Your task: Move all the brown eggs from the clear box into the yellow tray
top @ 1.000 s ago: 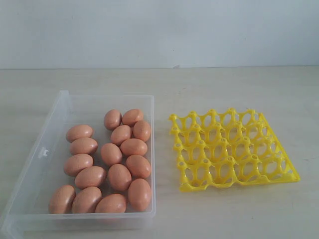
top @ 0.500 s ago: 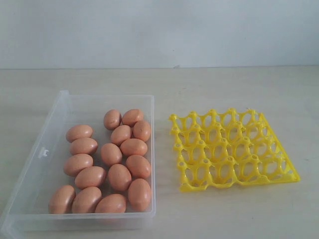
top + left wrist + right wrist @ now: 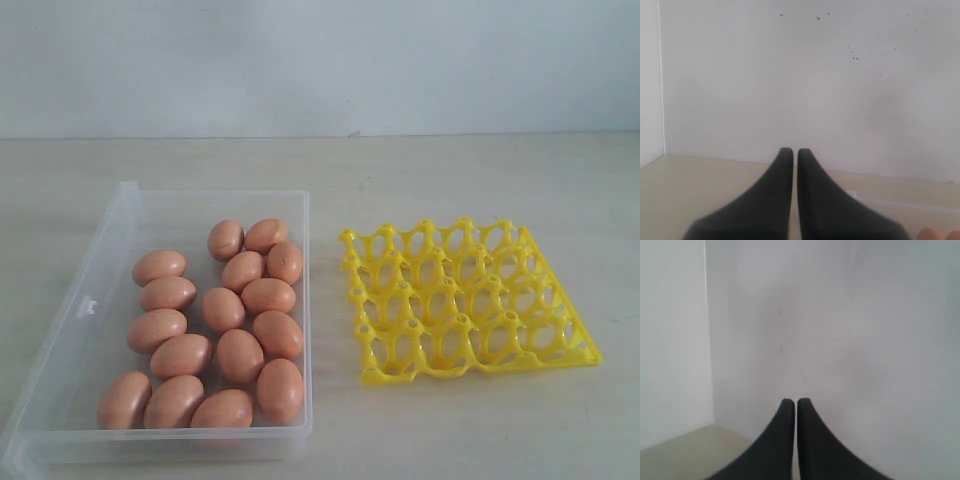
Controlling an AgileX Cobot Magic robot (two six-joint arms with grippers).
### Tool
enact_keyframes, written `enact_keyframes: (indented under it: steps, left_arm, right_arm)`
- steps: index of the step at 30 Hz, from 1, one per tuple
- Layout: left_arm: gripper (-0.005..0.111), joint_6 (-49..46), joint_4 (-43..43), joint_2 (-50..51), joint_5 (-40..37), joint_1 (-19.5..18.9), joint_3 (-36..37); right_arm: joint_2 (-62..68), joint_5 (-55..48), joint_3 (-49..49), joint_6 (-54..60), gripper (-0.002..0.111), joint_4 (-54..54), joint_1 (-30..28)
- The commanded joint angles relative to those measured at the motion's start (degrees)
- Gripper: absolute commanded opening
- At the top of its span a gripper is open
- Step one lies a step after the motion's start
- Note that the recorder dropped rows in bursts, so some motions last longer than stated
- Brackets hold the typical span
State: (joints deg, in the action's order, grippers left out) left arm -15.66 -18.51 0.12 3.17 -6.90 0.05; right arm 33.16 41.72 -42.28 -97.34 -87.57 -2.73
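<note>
All brown eggs [image 3: 223, 310] lie in the clear box [image 3: 100, 300]; the yellow tray [image 3: 400, 378] beside it holds none. I find the left claw [image 3: 795, 152] and right claw [image 3: 795, 402] pressed together, empty. I would open wide and take an outer egg across its waist.

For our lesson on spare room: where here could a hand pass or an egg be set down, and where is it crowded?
Free: the table behind box and tray; the strip between them; the box floor along its left and rear walls in the exterior view; every tray cup. Crowded: eggs fill the box's right and front.
</note>
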Motion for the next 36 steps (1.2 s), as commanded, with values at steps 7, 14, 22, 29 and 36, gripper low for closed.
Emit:
enact_keyframes:
  steps: [7, 14, 22, 29, 36]
  left_arm:
    - [0.004, -0.31, 0.23, -0.12, -0.17, 0.08, -0.05]
    - [0.004, -0.31, 0.23, -0.12, -0.17, 0.08, -0.05]
    - [0.004, -0.31, 0.23, -0.12, -0.17, 0.08, -0.05]
    - [0.004, -0.31, 0.23, -0.12, -0.17, 0.08, -0.05]
    - [0.004, -0.31, 0.23, -0.12, -0.17, 0.08, -0.05]
  right_arm:
    - [37.96, -13.43, -21.7, 2.59, 0.0, -12.37, 10.34]
    - [37.97, -55.41, -21.47, 21.13, 0.0, -12.37, 12.05]
    - [41.61, -84.88, -21.21, 80.0, 0.0, 25.77, 12.05]
    - [45.53, -80.48, -21.32, 125.19, 0.0, 105.55, 15.08]
    - [60.44, -79.11, -30.28, 136.33, 0.0, 119.19, 38.86]
